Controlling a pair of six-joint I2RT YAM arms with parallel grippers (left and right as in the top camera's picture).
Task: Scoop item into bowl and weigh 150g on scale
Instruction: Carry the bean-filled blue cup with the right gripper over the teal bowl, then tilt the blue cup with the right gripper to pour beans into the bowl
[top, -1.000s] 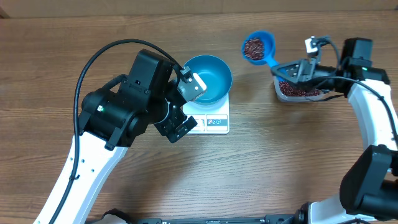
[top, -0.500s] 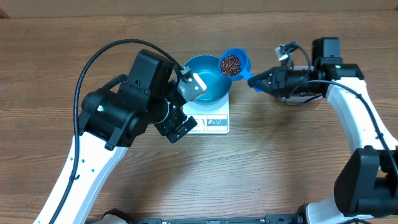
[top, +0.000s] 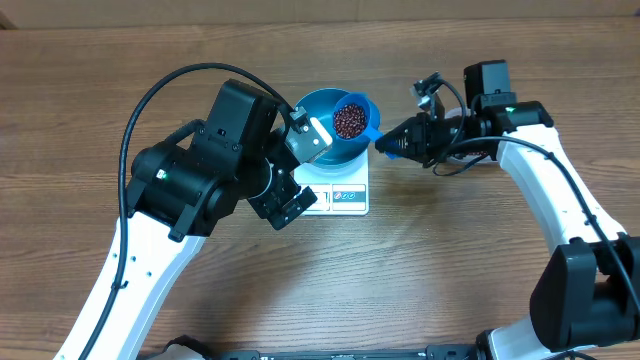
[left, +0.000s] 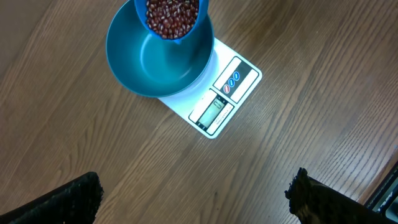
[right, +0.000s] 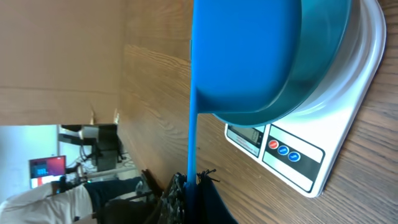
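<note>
The bowl sits on the scale at mid-table; a scoop of beans hangs over the bowl's right rim, handle running off right.

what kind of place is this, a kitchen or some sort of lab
Most likely a robotics lab or office workbench, not a kitchen: robot arms stand at a wood-grain table, and the right wrist view shows a lit screen and what looks like an office chair behind it.
</note>
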